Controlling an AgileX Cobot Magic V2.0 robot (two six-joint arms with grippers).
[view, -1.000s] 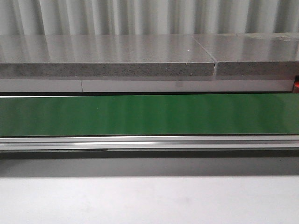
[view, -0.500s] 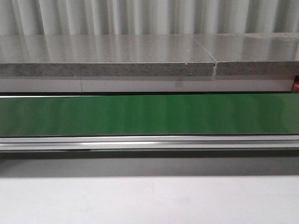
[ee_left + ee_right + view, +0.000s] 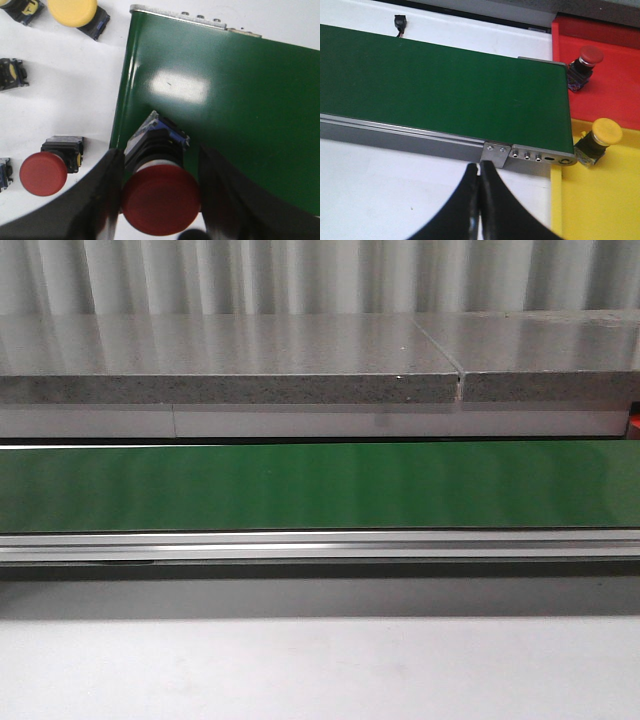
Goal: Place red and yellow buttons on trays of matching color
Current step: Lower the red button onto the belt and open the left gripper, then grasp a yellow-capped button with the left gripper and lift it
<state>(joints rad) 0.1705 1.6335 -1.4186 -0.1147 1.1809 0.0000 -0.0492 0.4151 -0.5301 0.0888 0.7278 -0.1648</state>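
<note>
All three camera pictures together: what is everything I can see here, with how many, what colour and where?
Green conveyor belt: one, running across the front view between a grey stone-like slab and a white tabletop.
Red plastic tray: one, past the belt's end.
Yellow plastic tray: one, next to the red tray.
Red mushroom-cap push-button: one, lying on the red tray.
Yellow mushroom-cap push-button: one, lying on the yellow tray.
Loose red-capped button: one, on the white surface beside the belt.
Loose yellow-capped button: one, same surface; more buttons are cut off at the edge.
Left gripper: black jaws shut on a held red-capped button.
Right gripper: black jaws closed, empty.
</note>
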